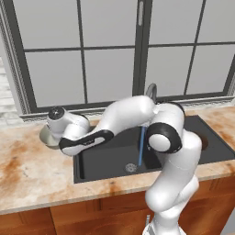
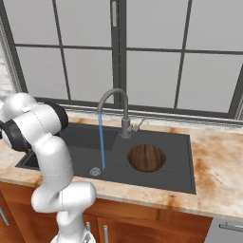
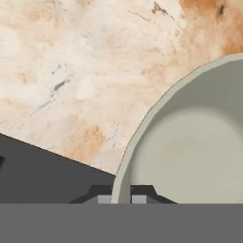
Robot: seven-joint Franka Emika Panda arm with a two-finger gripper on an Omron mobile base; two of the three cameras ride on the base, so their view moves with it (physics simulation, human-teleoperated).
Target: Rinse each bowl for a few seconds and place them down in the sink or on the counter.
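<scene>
The arm reaches out over the desk to the left of the sink, and its tool is clamped on the rim of the pale grey-green bowl. In the hand view the two dark fingertips stand one on each side of the bowl's thin edge, pressed together on it, with the bowl's lighter inside opening away to the right and the marbled stone of the desk behind it. A dark corner of the sink edge shows at the lower left of that view. From the left base view the grey-green bowl peeks out just behind the hand, at the sink's left end, low over the desk; whether it touches the stone I cannot tell. Water runs in a thin blue stream from the grey gooseneck tap down to the round steel drain in the deep part of the black basin. The dark brown bowl sits upright in the shallower side section of the sink, to the right of the tap, well apart from the tool. Behind the sink stands a large window with dark frames.
</scene>
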